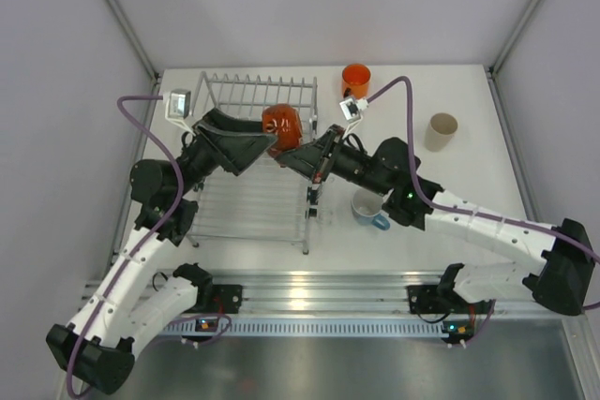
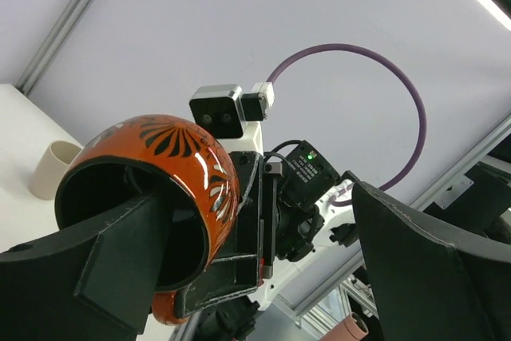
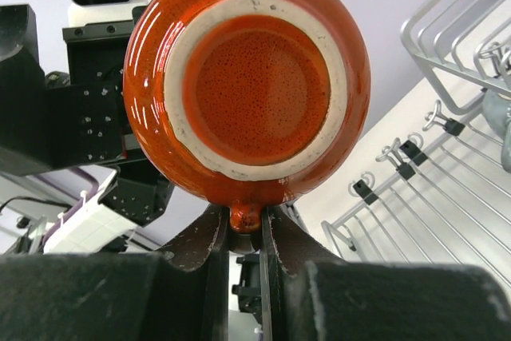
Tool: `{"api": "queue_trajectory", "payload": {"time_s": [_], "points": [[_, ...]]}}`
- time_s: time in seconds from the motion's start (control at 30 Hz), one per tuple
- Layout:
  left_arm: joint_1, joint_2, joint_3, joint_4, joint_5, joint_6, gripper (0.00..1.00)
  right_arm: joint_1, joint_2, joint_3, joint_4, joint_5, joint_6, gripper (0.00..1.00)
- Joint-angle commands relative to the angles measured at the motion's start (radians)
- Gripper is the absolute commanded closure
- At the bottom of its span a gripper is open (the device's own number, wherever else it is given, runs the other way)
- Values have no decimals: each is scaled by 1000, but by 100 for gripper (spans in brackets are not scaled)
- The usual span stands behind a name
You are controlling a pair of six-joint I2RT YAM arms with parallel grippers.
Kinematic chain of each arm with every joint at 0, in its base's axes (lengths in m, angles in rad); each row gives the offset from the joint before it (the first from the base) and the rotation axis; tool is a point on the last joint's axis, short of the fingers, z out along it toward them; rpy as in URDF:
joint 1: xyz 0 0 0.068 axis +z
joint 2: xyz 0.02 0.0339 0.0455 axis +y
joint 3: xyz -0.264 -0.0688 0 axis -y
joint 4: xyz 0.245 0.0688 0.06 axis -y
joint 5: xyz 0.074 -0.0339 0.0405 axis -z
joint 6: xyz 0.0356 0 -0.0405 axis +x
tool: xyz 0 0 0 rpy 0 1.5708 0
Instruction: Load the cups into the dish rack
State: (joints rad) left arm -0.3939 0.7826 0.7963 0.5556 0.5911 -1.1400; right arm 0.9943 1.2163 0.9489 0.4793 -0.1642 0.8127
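The right gripper (image 3: 244,237) pinches the small handle of the glossy dark red-orange ceramic mug (image 3: 247,77), holding it in the air above the silver-white wire dish rack (image 1: 251,91). The left gripper (image 1: 266,144) gapes wide, one finger (image 2: 120,237) inside the mug's mouth. Seemingly a handover: next the left must draw clear while the right keeps hold.
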Motion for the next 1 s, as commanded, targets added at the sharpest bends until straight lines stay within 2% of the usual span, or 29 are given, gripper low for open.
{"api": "queue_trajectory", "payload": {"time_s": [0.0, 0.2, 0.33, 0.4, 0.5, 0.57, 0.63, 0.77, 0.97], "points": [[-2, -22, -32, 50, -17, 31, 2, 3, -60, 27, 30, 64, -23, 100], [-2, -40, -77, 18, -62, 29, 2, 1, -80, 37, -11, 98, -32, 100], [-2, -57, -59, -72, -95, 80, 2, 1, -115, 27, -59, 144, -40, 100], [-2, -81, -45, -189, -131, 124, 2, 3, -127, 28, -97, 161, -53, 100], [0, -121, -31, -370, -249, 216, 2, 3, -139, 59, -244, 250, -73, 100], [-2, -135, -6, -490, -403, 272, 2, 4, -138, 79, -312, 310, -89, 100], [0, -122, 52, -731, -529, 311, 2, 10, -130, 99, -387, 374, -116, 100], [-2, -121, 89, -896, -776, 365, 2, 40, -83, 148, -517, 497, -152, 100], [-2, -126, 170, -1046, -970, 454, 2, 122, 64, 255, -662, 718, -155, 100]]}}
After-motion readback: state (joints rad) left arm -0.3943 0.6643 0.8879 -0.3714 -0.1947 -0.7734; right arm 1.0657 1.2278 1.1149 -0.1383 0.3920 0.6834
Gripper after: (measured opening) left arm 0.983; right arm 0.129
